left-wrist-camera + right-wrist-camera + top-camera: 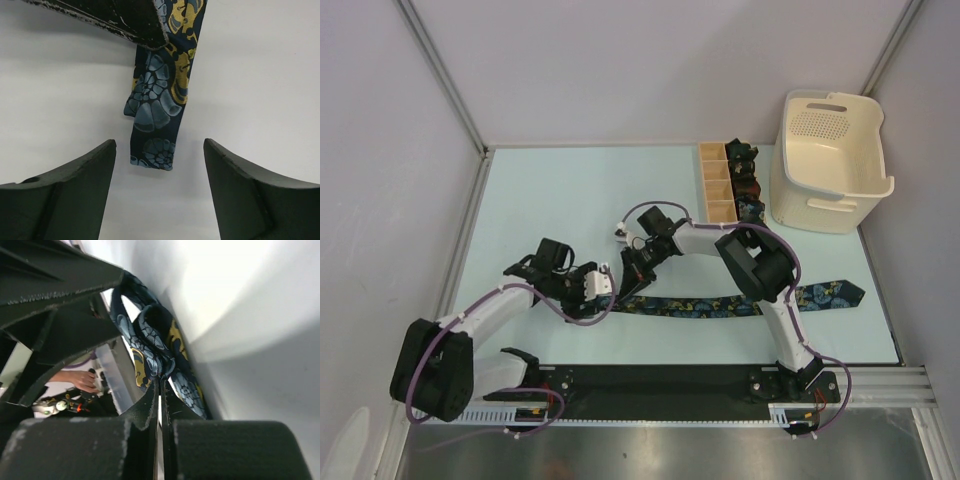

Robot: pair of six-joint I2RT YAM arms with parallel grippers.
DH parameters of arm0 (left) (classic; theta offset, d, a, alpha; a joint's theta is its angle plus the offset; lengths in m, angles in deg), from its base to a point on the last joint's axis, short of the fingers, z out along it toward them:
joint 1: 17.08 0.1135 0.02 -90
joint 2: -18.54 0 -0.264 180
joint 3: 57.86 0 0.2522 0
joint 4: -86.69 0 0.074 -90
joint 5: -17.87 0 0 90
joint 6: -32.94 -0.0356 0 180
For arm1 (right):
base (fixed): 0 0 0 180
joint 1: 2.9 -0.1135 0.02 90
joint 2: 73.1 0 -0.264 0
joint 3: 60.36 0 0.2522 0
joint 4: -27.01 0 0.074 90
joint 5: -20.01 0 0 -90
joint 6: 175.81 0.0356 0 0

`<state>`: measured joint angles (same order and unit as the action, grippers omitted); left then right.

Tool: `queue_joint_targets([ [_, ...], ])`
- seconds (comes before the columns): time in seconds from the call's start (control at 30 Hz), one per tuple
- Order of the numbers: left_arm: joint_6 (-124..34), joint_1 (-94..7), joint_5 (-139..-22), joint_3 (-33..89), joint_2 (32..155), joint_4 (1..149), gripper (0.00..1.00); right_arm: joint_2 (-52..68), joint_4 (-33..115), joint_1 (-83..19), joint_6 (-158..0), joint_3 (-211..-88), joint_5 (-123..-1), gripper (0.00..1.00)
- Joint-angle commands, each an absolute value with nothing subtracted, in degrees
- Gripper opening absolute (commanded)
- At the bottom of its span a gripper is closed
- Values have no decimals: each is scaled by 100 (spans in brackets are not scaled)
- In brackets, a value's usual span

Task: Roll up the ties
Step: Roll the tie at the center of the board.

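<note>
Left end effector: the jaws stand wide apart and hold nothing; both dark fingers show in the left wrist view with bare surface under them.
Right end effector: pinched tight on the floral tie, the two fingers almost meeting, with folded fabric caught at their tips.
Floral tie, narrow end: it lies straight ahead of the left end effector, between the lines of its open fingers and touching neither. In the left wrist view the strip runs up to a finger of the right end effector, with a fold bulging to one side.
Floral tie, rest: from the right end effector it stretches flat along the surface, passes under the right arm and ends in a broad point well beyond that arm's elbow.
Loop: at the right end effector's tips the fabric doubles over itself in a loose curl; whether it is lifted off the surface I cannot tell.
Rolled ties: small dark coils sit in a wooden box, well beyond the right end effector.
Basket: cream plastic, just beside the box on the side away from both end effectors.
</note>
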<state>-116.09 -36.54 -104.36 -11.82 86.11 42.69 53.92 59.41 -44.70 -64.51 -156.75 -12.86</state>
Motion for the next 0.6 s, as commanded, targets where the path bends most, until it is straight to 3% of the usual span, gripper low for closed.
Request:
queue_joint_targets([
  [0.0, -11955, -3834, -10520, -1131, 8876, 4883, 73, 5531, 6204, -4527, -6972, -15893, -1453, 0],
  [0.23, -11938, -4309, -10140, -1131, 9245, 5104, 69, 5531, 6284, -4509, -7245, -15972, -1549, 0],
  [0.57, -11762, -4441, -9973, -1070, 9404, 5333, 77, 5549, 6696, -4614, -7500, -16403, -1382, 0],
])
